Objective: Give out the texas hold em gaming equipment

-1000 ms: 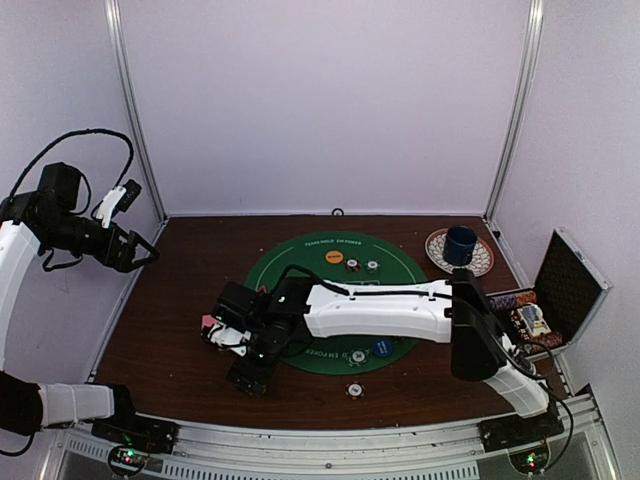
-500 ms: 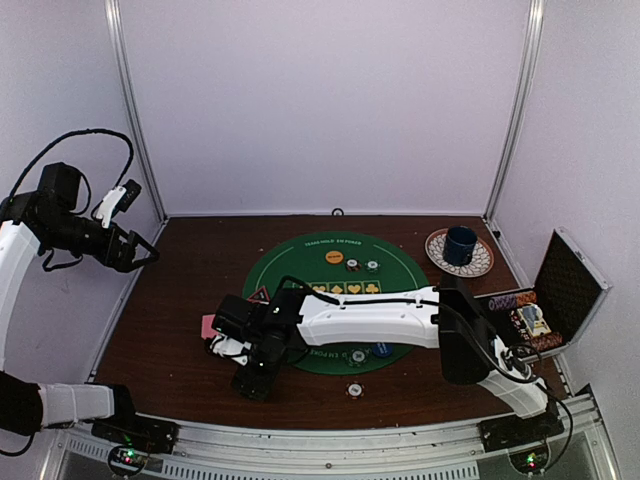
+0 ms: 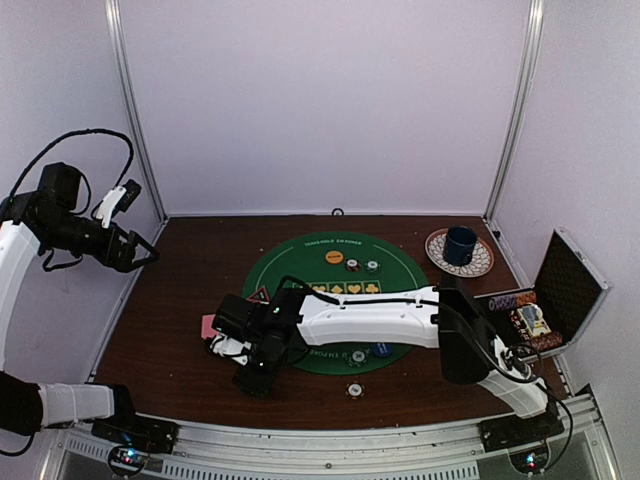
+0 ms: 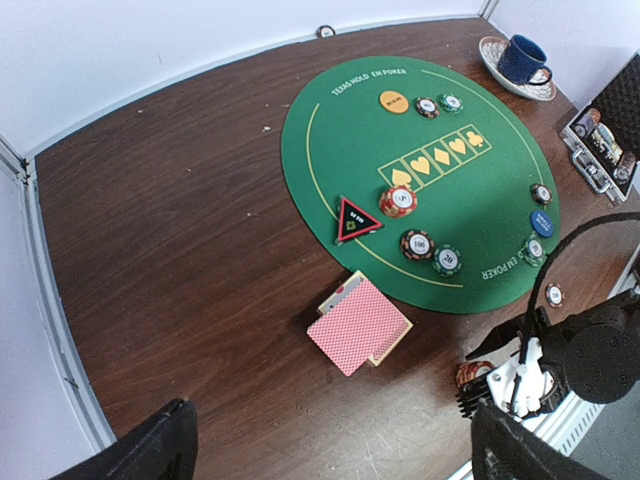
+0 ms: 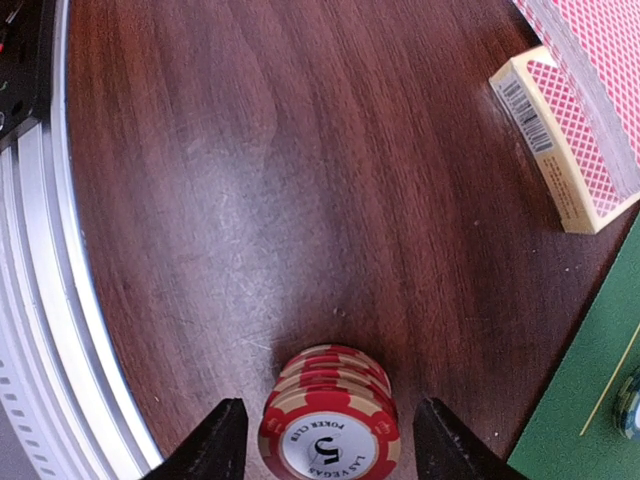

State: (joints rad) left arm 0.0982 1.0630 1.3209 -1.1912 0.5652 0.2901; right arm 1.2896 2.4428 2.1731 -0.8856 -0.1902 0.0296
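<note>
Several pieces are already lying on the green mat: orange button, blue button, triangle marker and striped chips, while the pink-backed cards and a red chip stack are being left just outside its near-left edge. That stack is being straddled by the right gripper, jaws partly open with a gap each side and nothing gripped; the left gripper is being held wide open and empty, well left of the mat. Distribution is being judged partway done.

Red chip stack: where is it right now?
Right wrist view, bottom centre: the red chip stack stands on the table between the fingers of the right end effector, just off the green mat, card box beyond.
</note>
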